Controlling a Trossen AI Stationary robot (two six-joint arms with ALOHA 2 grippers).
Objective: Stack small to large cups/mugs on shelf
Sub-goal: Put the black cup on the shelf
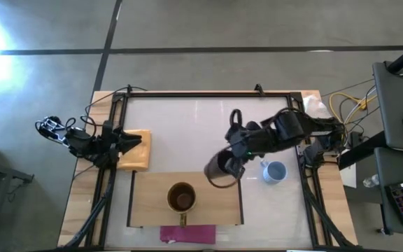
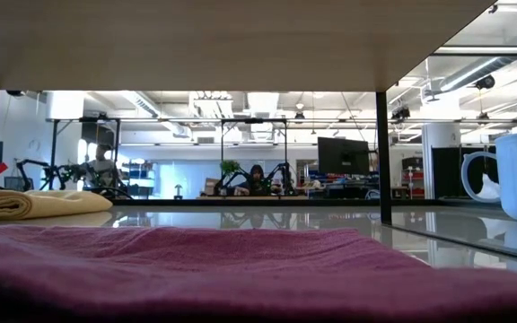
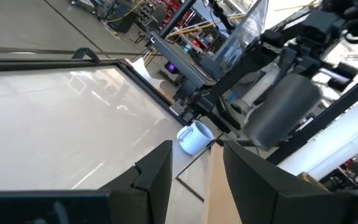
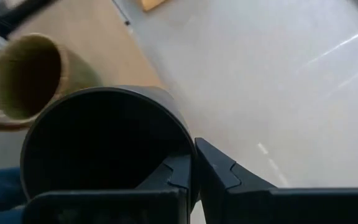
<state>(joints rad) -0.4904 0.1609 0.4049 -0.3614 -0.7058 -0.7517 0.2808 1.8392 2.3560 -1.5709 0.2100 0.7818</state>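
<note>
The narrow black cup hangs over the right end of the light-wood shelf, held by my right gripper, which is shut on it. It also shows in the left wrist view, tilted. The brown mug stands upright on the shelf's middle, handle toward the near edge. The pale blue mug stands on the table right of the shelf. My left gripper is open and empty over the yellow cloth. My right gripper holds the black cup by its rim, one finger inside the cup and one outside. The fingers come from the table's right side, slanting down. The cup is lifted clear of the shelf and tilted.
The shelf stands on thin dark legs above the table. A magenta strip lies at its near edge. The folded yellow cloth lies at the table's left. A dark frame borders the table. People show in the room beyond.
</note>
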